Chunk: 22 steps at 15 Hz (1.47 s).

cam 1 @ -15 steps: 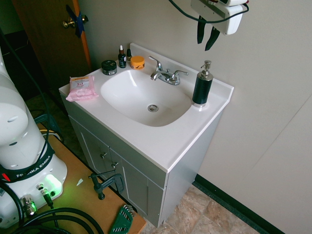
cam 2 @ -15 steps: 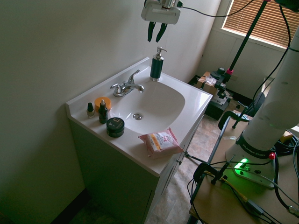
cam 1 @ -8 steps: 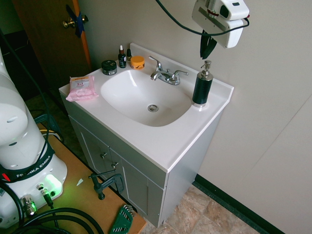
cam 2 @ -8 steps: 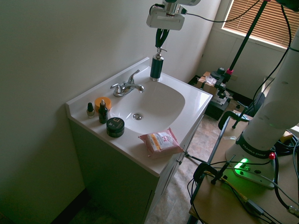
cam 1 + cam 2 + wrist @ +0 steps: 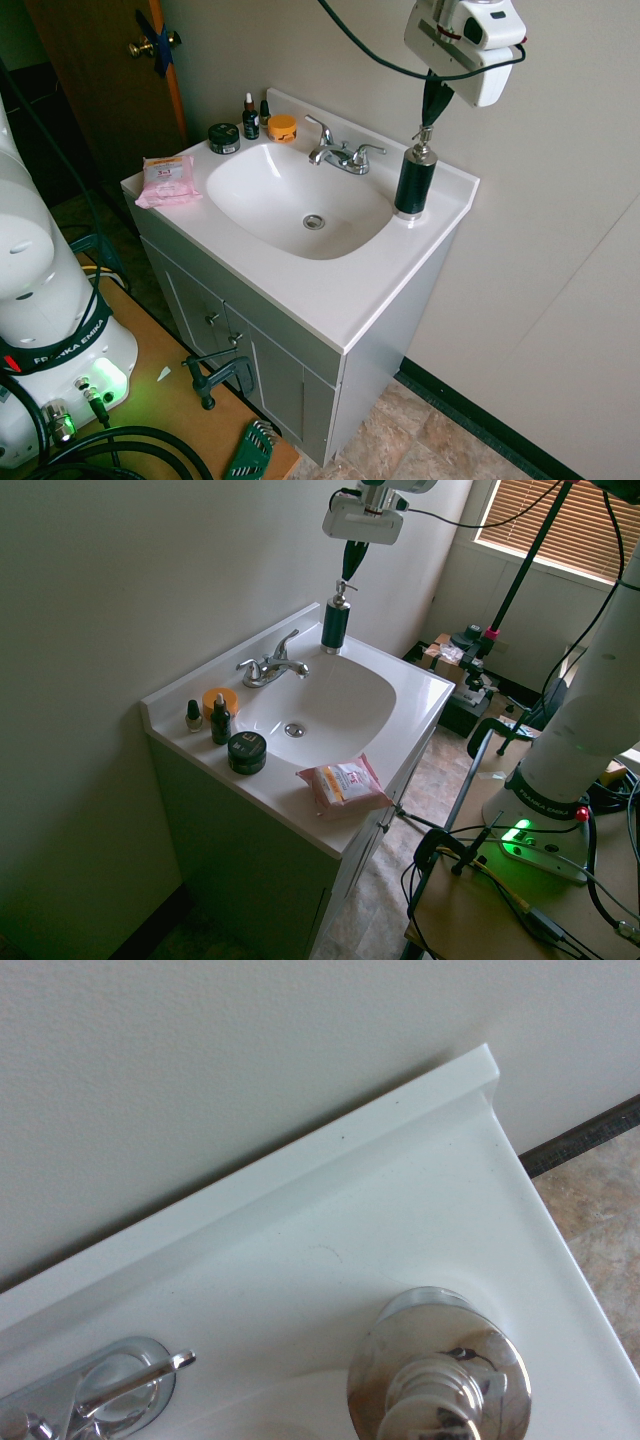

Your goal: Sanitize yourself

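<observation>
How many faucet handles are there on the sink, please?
2. One handle is on the side toward the soap dispenser; the other handle is on the side toward the orange jar. No other is visible.

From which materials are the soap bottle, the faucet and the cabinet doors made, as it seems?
Soap bottle: dark green body, perhaps coated metal or glass; its shiny collar and pump look like chromed metal or plastic.
Faucet: probably chromed metal, given its mirror-like highlights.
Cabinet doors: smooth painted grey, likely wood or board; the paint hides which.
</observation>
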Available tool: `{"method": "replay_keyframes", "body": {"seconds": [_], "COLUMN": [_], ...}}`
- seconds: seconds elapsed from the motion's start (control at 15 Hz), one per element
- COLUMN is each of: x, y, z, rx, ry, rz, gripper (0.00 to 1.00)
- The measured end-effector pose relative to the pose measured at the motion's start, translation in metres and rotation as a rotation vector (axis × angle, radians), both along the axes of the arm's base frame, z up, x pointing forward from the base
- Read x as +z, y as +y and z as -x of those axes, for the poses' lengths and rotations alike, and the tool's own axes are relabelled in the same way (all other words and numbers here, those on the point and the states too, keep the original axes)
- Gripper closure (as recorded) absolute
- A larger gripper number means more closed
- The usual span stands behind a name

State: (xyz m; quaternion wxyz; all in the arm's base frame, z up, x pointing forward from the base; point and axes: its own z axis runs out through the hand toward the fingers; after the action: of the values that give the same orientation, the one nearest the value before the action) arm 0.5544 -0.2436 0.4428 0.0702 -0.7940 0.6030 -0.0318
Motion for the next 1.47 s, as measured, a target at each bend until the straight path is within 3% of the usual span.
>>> {"method": "replay_keyframes", "body": {"seconds": [0.67, 0.87, 0.93, 1.13, 1.47], "x": [-0.018, -0.007, 0.000, 0.002, -0.035], "y": [0.002, 0.011, 0.019, 0.063, 0.117], "z": [-0.007, -0.009, -0.010, -0.002, 0.028], "rx": [0.003, 0.035, 0.059, 0.148, 0.281], "ry": [0.004, -0.025, -0.035, -0.028, 0.024], "rz": [-0.005, -0.001, -0.002, -0.005, 0.063], "gripper": [1.00, 1.00, 0.00, 0.00, 0.00]}}
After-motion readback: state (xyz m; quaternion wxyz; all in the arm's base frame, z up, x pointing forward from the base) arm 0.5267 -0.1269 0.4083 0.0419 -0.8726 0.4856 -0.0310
